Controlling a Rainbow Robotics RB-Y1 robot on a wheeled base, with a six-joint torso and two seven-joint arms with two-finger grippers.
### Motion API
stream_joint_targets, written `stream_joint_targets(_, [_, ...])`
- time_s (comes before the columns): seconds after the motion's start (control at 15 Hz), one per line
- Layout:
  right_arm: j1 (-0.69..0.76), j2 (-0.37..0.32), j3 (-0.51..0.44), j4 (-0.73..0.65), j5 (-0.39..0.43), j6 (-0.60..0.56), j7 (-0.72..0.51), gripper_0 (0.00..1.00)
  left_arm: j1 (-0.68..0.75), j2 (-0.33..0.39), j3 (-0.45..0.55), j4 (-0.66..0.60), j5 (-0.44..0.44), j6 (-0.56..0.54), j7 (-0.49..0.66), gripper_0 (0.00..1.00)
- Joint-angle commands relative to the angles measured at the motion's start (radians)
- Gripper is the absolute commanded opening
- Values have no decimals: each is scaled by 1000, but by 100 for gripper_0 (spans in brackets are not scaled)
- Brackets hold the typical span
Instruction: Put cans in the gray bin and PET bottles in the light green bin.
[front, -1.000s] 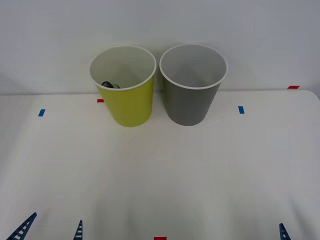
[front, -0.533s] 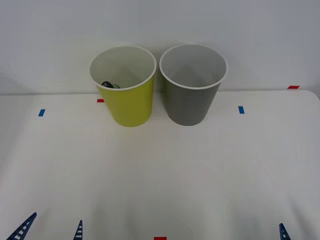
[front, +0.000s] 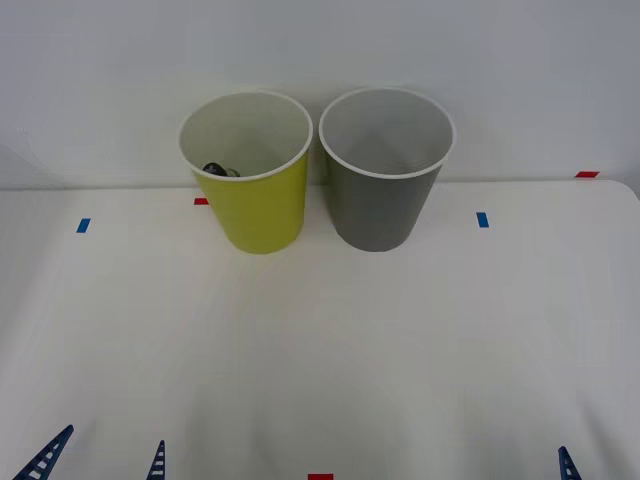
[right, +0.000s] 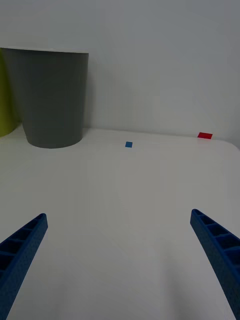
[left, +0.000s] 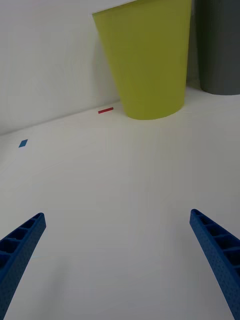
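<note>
Down inside the light green bin (front: 262, 205), against its near-left wall, a dark rounded shape with a hint of green peeks over the rim: the PET bottle (front: 214, 169), as far as I can make out (most of it is hidden by the bin wall). The bin stands upright at the back of the white counter (front: 320, 350), close to the wall. Just beside it, on the robot's right, stands the gray bin (front: 383, 200), also upright, the two rims almost touching. What I can see of the gray bin's pale inside holds nothing.

Small tape marks dot the counter: a blue tape mark (front: 83, 225) off to the left, a red tape mark (front: 201, 201) at the foot of the lime bin, another blue mark (front: 482, 219) to the right of the gray bin, a red one (front: 586, 174) at the far right edge, and a red one (front: 320, 477) at the near edge.

Both arms sit low at the near edge, well apart from the bins. The left pincer (left: 117, 265) is spread wide with nothing between its blue ribbed fingers (left: 22, 250), facing the lime bin. The right pincer (right: 120, 265) is equally wide open and holds nothing, facing the gray bin.
</note>
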Motion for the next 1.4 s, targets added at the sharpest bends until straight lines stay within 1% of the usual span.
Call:
stream_joint_targets(0.07, [0, 0, 0, 0, 0, 0, 0, 100, 0, 0, 0, 0, 0, 0, 0, 100])
stream_joint_targets(1.4, [0, 0, 0, 0, 0, 0, 0, 100, 0, 0, 0, 0, 0, 0, 0, 100])
